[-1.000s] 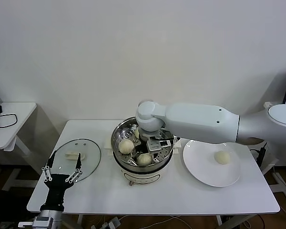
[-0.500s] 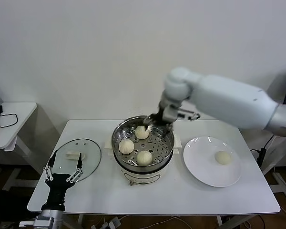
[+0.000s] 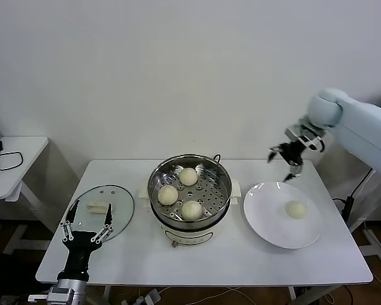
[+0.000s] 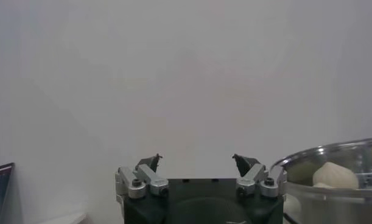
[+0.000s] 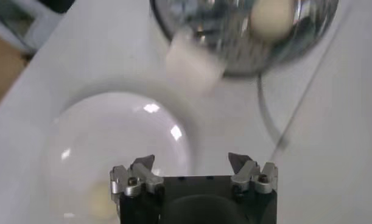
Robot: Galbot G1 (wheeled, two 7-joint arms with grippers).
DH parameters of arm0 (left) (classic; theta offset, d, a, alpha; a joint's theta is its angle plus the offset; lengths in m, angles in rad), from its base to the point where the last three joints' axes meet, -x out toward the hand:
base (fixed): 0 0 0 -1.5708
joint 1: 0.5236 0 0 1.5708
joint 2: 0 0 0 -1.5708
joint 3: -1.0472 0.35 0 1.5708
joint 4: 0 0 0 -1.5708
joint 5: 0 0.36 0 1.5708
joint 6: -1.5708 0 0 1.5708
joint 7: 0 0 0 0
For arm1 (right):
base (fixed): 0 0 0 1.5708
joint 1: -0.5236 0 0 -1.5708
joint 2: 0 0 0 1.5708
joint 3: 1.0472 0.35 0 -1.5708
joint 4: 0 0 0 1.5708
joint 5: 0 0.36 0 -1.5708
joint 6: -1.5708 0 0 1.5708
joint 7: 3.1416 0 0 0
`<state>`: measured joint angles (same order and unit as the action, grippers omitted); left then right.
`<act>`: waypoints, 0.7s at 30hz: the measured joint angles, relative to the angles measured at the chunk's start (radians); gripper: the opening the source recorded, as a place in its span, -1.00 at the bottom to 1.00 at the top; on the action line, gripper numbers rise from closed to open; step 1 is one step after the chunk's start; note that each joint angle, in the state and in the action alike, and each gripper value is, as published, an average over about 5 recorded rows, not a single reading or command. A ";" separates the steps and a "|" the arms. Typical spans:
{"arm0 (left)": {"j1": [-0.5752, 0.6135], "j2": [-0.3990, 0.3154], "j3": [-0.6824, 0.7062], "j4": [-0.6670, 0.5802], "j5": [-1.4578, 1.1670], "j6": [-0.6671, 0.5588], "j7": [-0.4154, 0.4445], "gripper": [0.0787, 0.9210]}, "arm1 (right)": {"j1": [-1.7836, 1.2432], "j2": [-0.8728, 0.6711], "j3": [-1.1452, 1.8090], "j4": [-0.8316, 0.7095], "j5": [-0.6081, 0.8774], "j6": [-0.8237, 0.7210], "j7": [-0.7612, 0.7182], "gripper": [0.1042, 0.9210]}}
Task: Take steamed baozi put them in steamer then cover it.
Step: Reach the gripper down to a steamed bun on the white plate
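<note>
The steamer [image 3: 225, 202] stands mid-table with three steamed baozi on its perforated tray: one at the back [image 3: 188, 176], one on the left [image 3: 168, 194], one in front [image 3: 191, 209]. A further baozi [image 3: 296, 209] lies on the white plate [image 3: 267, 223] to the right. My right gripper [image 3: 286, 157] hangs open and empty in the air above the plate's far edge. From its wrist I see the plate [image 5: 112, 140] below and the steamer [image 5: 295, 42] beyond. The cover [image 3: 117, 204] lies flat on the table at the left. My left gripper [image 3: 86, 223] waits open by the cover's near edge.
A small white side table [image 3: 16, 159] with a black cable stands beyond the table's left end. A power cord [image 5: 268, 115] runs from behind the steamer. The left wrist view shows the steamer's rim [image 4: 332, 151] with a baozi [image 4: 335, 175] behind it.
My right gripper has lifted out of the steamer and swung right to above the plate, leaving a baozi at the back of the tray. The left arm has stayed put.
</note>
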<state>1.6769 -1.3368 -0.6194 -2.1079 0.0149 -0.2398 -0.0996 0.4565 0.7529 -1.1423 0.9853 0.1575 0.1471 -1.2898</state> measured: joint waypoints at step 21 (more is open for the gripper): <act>0.019 -0.004 -0.017 0.005 0.000 -0.005 0.000 0.77 | -0.254 0.053 0.068 -0.278 -0.016 -0.050 0.122 0.76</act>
<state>1.6961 -1.3404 -0.6366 -2.1032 0.0151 -0.2452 -0.0997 0.2023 0.8063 -1.0744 0.7075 0.1419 0.0969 -1.1679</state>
